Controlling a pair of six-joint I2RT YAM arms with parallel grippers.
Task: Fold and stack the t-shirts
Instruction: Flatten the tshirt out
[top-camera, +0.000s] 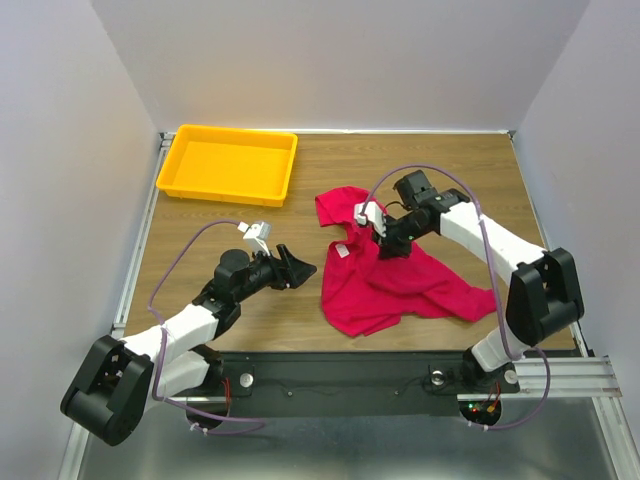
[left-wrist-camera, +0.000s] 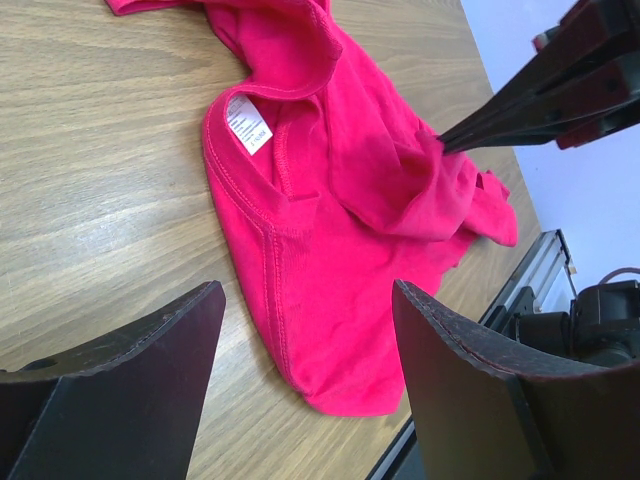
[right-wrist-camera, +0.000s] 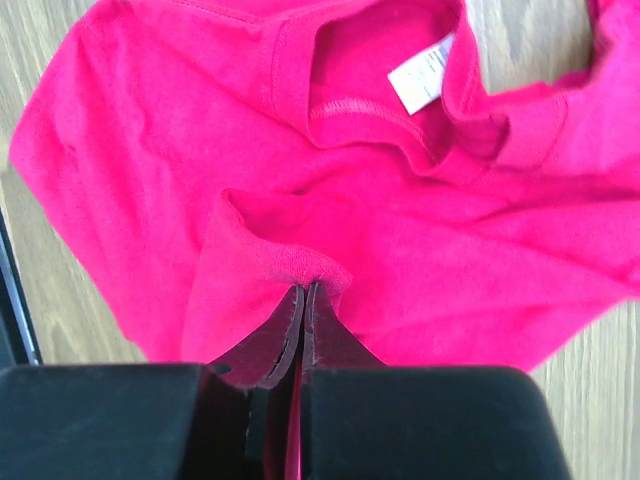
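A single crimson-pink t-shirt (top-camera: 400, 285) lies wrinkled on the wooden table, right of centre, its white neck label (top-camera: 342, 251) facing up. My right gripper (top-camera: 385, 245) is over the shirt's upper middle. In the right wrist view, the right gripper (right-wrist-camera: 305, 288) is shut on a raised fold of the t-shirt (right-wrist-camera: 400, 250), just below the collar and label (right-wrist-camera: 420, 75). My left gripper (top-camera: 300, 265) hovers open to the left of the shirt. In the left wrist view, the left gripper (left-wrist-camera: 308, 300) holds nothing, with the t-shirt's (left-wrist-camera: 340, 250) edge beyond its fingers.
A yellow plastic tray (top-camera: 230, 165) stands at the back left of the table with nothing in it. A metal rail (top-camera: 400, 380) runs along the near edge between the arm bases. Grey walls close in on the left, right and back.
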